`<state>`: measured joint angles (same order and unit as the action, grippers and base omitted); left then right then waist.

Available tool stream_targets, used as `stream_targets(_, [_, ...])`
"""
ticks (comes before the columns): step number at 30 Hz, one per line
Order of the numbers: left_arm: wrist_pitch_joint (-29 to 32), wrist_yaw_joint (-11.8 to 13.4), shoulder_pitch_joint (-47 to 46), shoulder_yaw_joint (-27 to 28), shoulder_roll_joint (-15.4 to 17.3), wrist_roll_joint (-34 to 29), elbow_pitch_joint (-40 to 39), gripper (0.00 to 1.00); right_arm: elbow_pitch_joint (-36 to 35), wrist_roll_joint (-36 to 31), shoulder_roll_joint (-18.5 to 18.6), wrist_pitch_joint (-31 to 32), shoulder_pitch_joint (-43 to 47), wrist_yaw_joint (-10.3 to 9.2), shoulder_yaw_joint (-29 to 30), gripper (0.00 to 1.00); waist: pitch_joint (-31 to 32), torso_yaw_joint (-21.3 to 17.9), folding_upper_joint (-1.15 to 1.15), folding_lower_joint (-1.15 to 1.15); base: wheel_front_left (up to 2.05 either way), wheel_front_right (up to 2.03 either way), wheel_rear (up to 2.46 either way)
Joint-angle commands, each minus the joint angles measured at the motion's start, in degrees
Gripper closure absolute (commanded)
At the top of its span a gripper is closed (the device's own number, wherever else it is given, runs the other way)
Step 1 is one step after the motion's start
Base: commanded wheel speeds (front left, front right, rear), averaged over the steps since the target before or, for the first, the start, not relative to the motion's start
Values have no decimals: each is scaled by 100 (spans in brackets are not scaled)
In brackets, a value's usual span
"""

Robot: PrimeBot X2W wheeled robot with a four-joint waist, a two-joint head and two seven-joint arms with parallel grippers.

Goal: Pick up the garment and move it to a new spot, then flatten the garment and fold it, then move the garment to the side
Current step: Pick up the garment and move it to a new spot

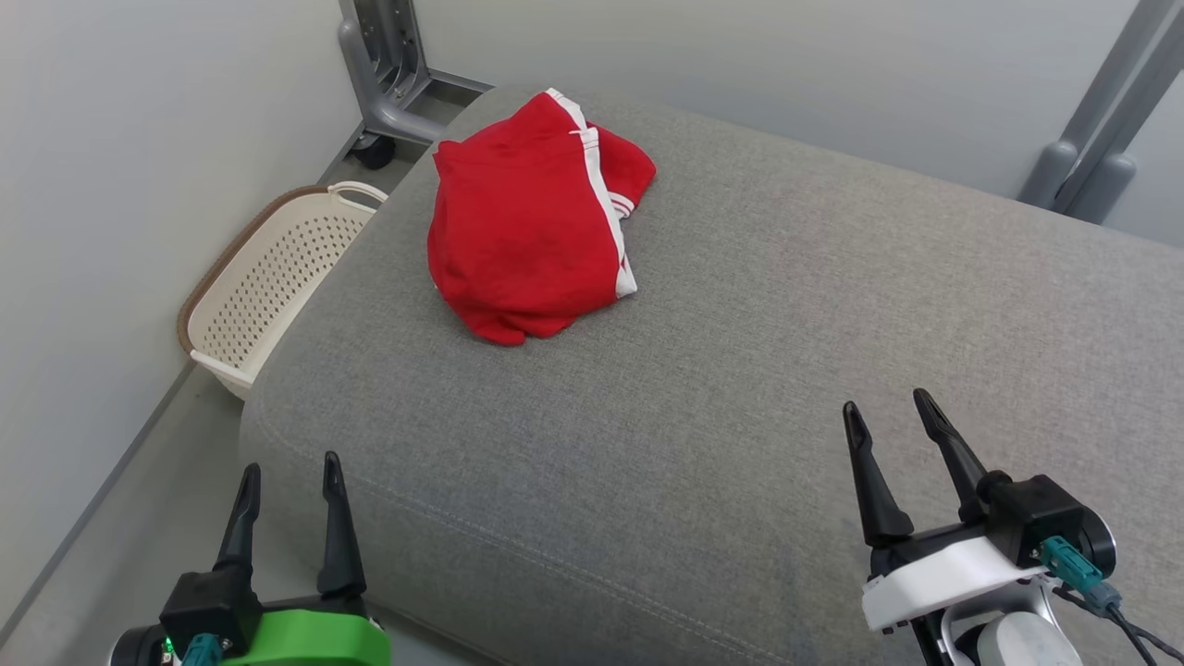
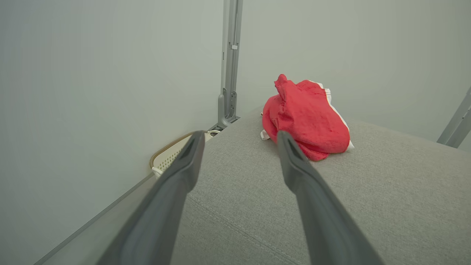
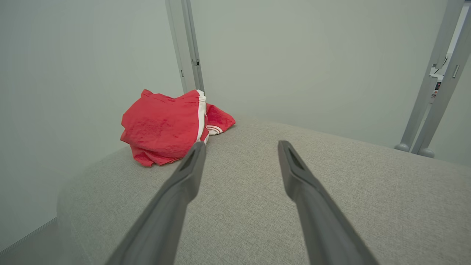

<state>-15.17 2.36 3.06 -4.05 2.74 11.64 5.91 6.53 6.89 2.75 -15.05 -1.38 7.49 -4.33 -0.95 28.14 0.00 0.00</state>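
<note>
Lying crumpled at the far left corner of the broad grey fabric cushion (image 1: 703,416), the red white-striped cloth garment (image 1: 527,222) seems not yet picked up, with left gripper (image 1: 290,462) and right gripper (image 1: 885,400) at the cushion's near edge, fingers spread and empty.

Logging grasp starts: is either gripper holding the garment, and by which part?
Nothing is held. The left gripper and right gripper stand open and empty, apart from the red garment bunched on the grey cushion.
</note>
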Motion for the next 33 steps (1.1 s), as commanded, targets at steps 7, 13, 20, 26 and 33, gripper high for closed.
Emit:
stream_targets(7, [55,-121,-396,82,164,71,196,0,4,-60,24,-19,-107,0,79,0,-138,-360,0,0,0,0,0])
stream_targets(13, [757,-329,-1317,111,509,171,432,0,-22,-134,22,-19,-179,0,109,0,-300,-674,0,0,0,0,0])
stream_targets(20, [1664,-541,-2562,199,771,497,1156,0,-63,-248,22,-19,-363,0,61,0,-654,-1093,0,0,0,0,0])
stream_targets(26, [2304,-642,-3313,121,871,647,1964,0,-114,-386,23,-19,-551,0,46,0,-1090,-1450,0,0,0,0,0])
stream_targets(33, [2606,-575,-3860,210,865,850,2756,0,-196,-606,22,-19,-728,0,65,0,-1582,-1755,0,0,0,0,0])
